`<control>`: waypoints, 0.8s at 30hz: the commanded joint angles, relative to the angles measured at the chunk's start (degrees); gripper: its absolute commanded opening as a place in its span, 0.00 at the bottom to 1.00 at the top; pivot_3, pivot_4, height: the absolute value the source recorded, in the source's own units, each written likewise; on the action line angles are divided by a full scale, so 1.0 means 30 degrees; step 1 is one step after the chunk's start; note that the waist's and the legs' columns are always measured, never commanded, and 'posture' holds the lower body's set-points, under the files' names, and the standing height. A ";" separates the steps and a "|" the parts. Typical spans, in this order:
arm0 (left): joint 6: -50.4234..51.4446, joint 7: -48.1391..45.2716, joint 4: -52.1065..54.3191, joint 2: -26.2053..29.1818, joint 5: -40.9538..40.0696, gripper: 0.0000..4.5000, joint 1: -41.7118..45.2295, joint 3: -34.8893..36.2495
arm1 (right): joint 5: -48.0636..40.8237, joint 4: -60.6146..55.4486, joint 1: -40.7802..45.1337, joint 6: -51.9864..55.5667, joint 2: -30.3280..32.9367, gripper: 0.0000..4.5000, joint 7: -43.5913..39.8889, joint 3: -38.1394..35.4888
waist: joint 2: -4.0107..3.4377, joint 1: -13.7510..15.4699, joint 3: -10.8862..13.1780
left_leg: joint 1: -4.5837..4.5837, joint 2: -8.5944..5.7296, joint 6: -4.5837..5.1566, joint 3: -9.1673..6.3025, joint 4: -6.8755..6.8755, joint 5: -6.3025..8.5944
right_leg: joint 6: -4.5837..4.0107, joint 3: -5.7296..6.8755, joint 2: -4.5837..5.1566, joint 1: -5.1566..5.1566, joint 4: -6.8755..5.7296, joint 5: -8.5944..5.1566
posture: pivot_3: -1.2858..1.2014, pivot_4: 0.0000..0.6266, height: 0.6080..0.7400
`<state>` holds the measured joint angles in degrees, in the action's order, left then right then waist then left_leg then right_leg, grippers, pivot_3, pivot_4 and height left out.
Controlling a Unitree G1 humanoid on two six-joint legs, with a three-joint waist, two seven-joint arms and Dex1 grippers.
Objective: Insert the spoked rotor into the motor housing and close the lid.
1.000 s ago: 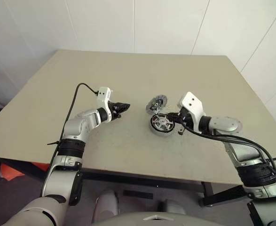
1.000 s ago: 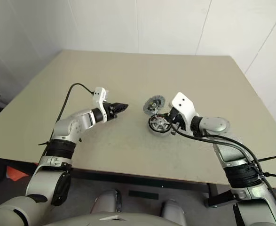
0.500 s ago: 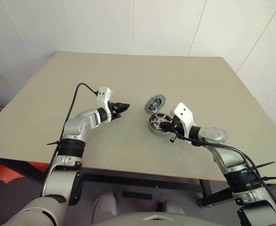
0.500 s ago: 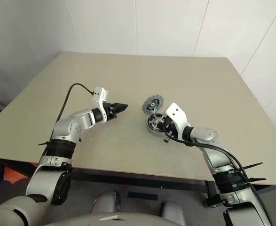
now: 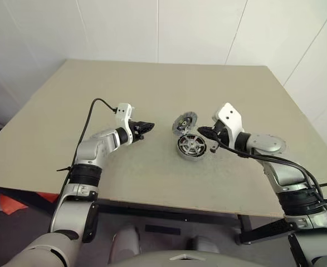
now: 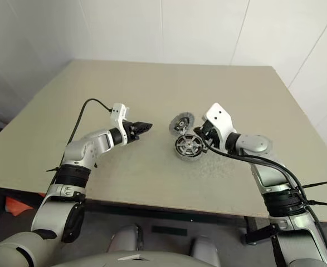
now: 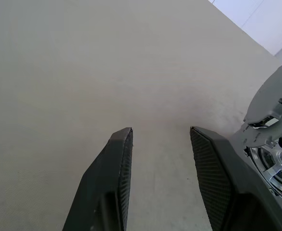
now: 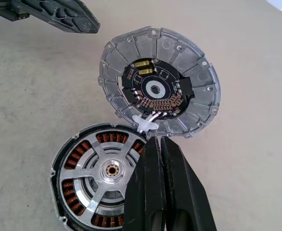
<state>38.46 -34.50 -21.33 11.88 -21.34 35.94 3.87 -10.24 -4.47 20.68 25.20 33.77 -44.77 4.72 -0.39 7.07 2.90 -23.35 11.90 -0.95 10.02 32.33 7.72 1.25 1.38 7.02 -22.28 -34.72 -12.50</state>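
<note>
- The motor housing (image 8: 100, 179) is seen lying flat on the beige table (image 5: 68, 111), near the middle of it, with the copper-coloured windings showing between the spokes.
- The spoked rotor (image 8: 109, 168) is seated inside the housing, its small hub facing up.
- The lid (image 8: 160, 89) is seen tilted up just behind the housing, its dark circuit side turned toward the right gripper; short white wires join it to the housing rim, so the housing is not yet closed.
- The right gripper (image 5: 203, 132) is held with its two black fingers pressed together and empty, its tip over the housing's far rim, at the foot of the lid.
- Compared with half a second ago, the right gripper is drawn back and raised from the rotor's face; against the frame a second ago its place is nearly matched.
- The left gripper (image 5: 146, 126) is held partly open and empty above the table, well to the left of the housing, unchanged from the earlier frames.
- The housing, rotor and lid are found where they were before.
</note>
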 commanded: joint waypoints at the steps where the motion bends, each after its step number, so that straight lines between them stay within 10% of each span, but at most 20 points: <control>1: -0.0249 -0.0076 0.0495 0.0071 -0.0093 0.44 0.0285 0.0031 | -0.0256 0.1344 0.0061 -0.0113 -0.0955 0.00 0.0481 -0.0166 | 0.0001 0.0003 -0.0001 | -0.0016 -0.0004 0.0001 0.0001 0.0001 0.0001 | -0.0001 0.0004 0.0000 -0.0012 0.0000 -0.0001 | 0.52 0.00 1.00; 24: -0.0336 -0.0048 0.0378 0.0108 -0.0007 0.44 0.0206 0.0015 | -0.0532 -0.0508 -0.0409 -0.0116 -0.1004 0.00 0.0633 -0.0569 | 0.0019 0.0005 -0.0019 | 0.0028 0.0003 0.0004 0.0002 -0.0034 0.0005 | -0.0002 0.0007 -0.0001 0.0019 0.0012 -0.0018 | 0.52 0.00 1.00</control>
<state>38.49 -34.29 -21.32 11.94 -21.28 35.66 3.94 -11.07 -3.87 19.78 24.43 30.90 -42.59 2.92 -0.33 7.08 2.84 -23.26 11.90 -0.92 10.03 32.22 7.75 1.24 1.40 7.02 -22.22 -34.68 -12.57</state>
